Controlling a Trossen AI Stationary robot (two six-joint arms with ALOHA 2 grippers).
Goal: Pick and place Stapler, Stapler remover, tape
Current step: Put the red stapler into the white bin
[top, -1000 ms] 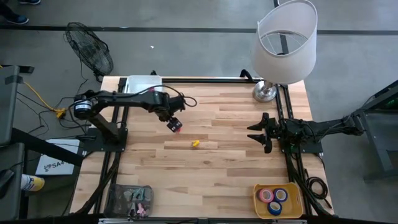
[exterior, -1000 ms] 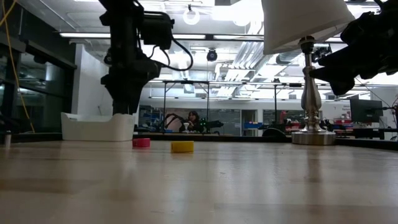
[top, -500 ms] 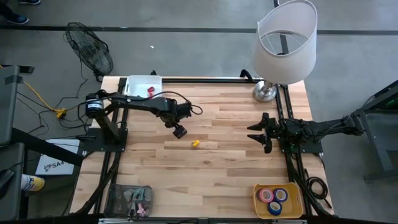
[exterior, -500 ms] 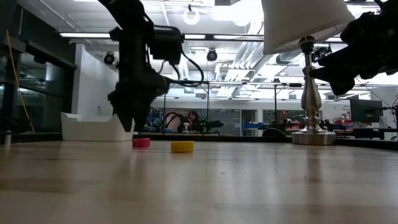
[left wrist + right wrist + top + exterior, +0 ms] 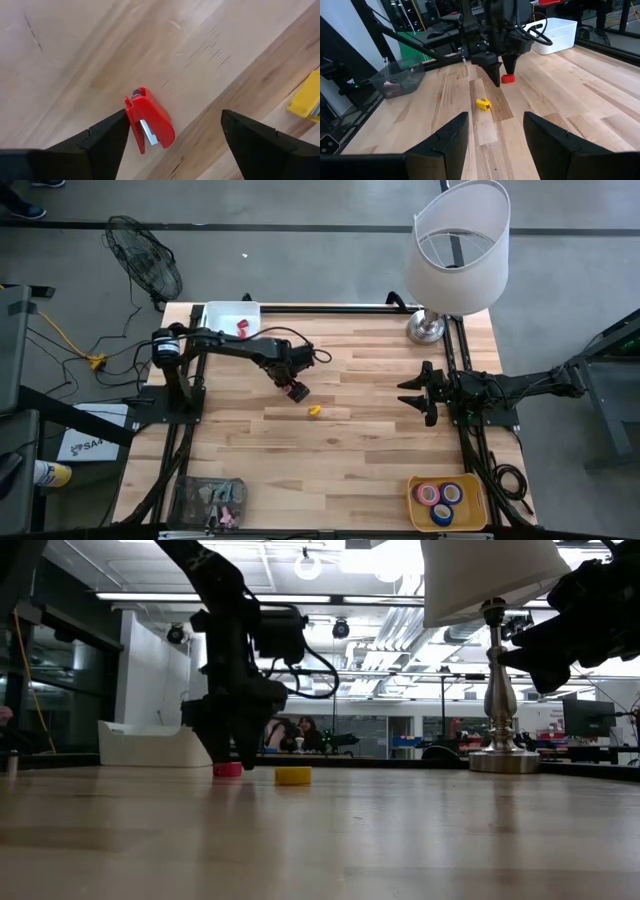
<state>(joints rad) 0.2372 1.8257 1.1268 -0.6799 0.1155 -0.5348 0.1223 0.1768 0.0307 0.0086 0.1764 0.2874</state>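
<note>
The work surface is a pale wooden table [image 5: 380, 430] set in a large workshop hall, with a floor fan [image 5: 145, 255] beyond its far left corner.

At the far left edge sits a white bin [image 5: 228, 318] with one red item [image 5: 241, 327] already inside, which I judge to be a delivered piece. At the near left corner, a clear box [image 5: 208, 502] holds a jumble of small articles that cannot be identified.

The left gripper [image 5: 172, 131] hangs directly over a red stapler remover [image 5: 150, 122] lying on the bare wood toward the left-centre of the table. Its fingers stand apart on either side of the piece, with the piece nearer one finger, and clasp nothing. In the low view the fingertips are down close to the table.

Just to the right lies a small yellow piece of the same kind, apart from the red piece and untouched.

The right gripper [image 5: 412, 392] waits at the right side of the table, off the surface, fingers apart and empty. A lamp [image 5: 455, 250] stands at the far right corner. At the near right corner, a yellow tray [image 5: 415, 498] holds rolls of tape [image 5: 441, 502].

Assessment: the task appears partly complete. The red piece is not yet grasped, and the yellow one remains to be collected. I cannot tell whether the tape is already in its intended place.
</note>
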